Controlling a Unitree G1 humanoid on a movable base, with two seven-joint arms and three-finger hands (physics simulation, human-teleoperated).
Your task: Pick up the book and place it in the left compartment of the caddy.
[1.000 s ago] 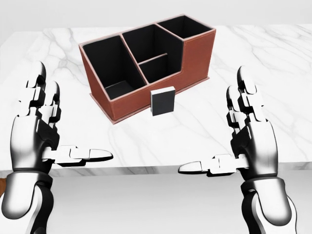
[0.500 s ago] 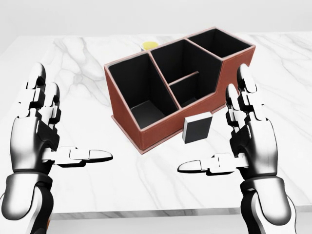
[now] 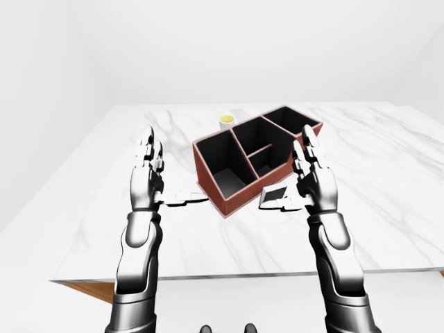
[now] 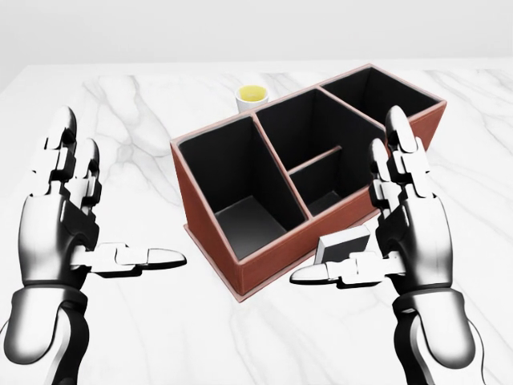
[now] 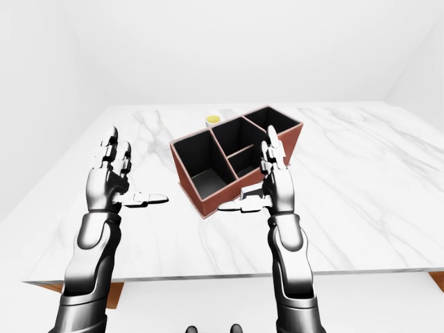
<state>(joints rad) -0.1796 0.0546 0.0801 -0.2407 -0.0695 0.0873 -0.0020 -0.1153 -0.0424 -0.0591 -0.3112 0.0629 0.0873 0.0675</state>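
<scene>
Caddy (image 4: 264, 261) of red-brown with black insides sat skewed on the marble table (image 4: 144, 104), toward its far edge, left compartment (image 4: 240, 192) open and holding nothing. Book (image 4: 345, 245), small, dark-faced and pale-edged, stood upright just in front of the caddy's near wall, partly hidden behind the right thumb. Right hand (image 4: 405, 233) held upright just beside the book, fingers spread, thumb stretched leftward below it; contact with the book could not be told. Left hand (image 4: 68, 216) likewise raised and spread, thumb pointing right, well apart from the caddy, gripping nothing. White cup (image 4: 252, 97) with yellow contents rested beyond the caddy, near the far edge.
</scene>
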